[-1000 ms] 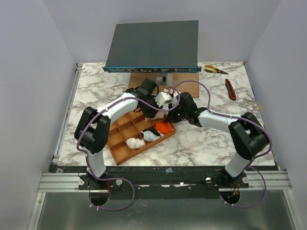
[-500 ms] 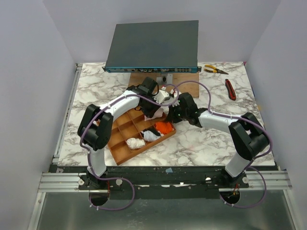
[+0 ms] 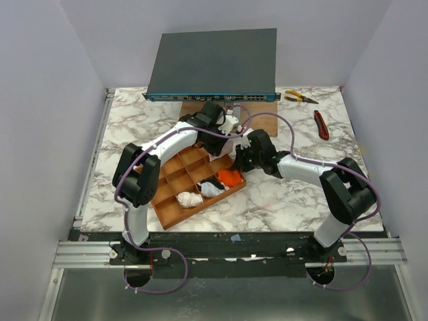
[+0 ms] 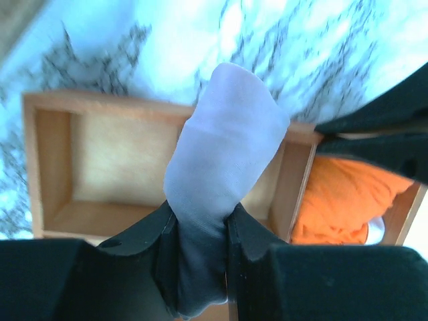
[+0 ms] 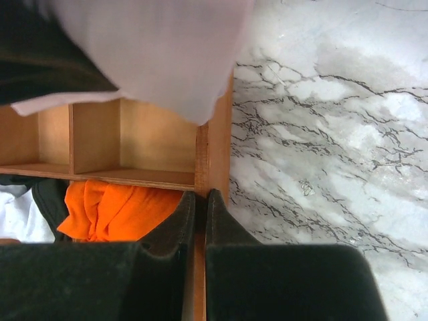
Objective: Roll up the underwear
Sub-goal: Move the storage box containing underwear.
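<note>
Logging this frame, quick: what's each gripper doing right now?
Left gripper: closed, holding the pale garment.
Right gripper: closed, apparently pinching the tray by its wall.

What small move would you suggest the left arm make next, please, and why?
I would probably lower the left claw so the rolled pale garment it grips drops into the compartment below, which looks vacant, beside the one holding the orange garment. The right claw is pinching the tray wall, apparently steadying it.
</note>
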Controlling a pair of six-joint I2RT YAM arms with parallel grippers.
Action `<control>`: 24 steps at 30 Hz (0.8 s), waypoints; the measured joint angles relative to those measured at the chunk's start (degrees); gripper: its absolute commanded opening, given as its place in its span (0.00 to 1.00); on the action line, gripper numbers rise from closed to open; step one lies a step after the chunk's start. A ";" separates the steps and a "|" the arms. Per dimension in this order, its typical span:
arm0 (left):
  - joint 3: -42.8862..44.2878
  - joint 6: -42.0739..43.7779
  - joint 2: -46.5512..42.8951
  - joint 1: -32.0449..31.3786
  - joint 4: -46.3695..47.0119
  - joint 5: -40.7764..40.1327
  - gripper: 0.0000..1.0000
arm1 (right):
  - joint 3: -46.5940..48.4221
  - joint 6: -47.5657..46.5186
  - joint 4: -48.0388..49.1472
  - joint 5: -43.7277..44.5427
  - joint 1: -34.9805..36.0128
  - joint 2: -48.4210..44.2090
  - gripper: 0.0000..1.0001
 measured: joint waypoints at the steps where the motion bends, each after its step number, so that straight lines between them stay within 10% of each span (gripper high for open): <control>1: 0.42 -0.24 -0.09 -0.04 0.96 0.00 0.00 | 0.00 -0.24 0.00 -0.02 0.00 -0.02 0.01; 24: -17.11 -7.67 -6.75 -4.63 16.57 -1.77 0.00 | -3.76 -5.40 -1.84 -7.93 -4.20 -3.72 0.01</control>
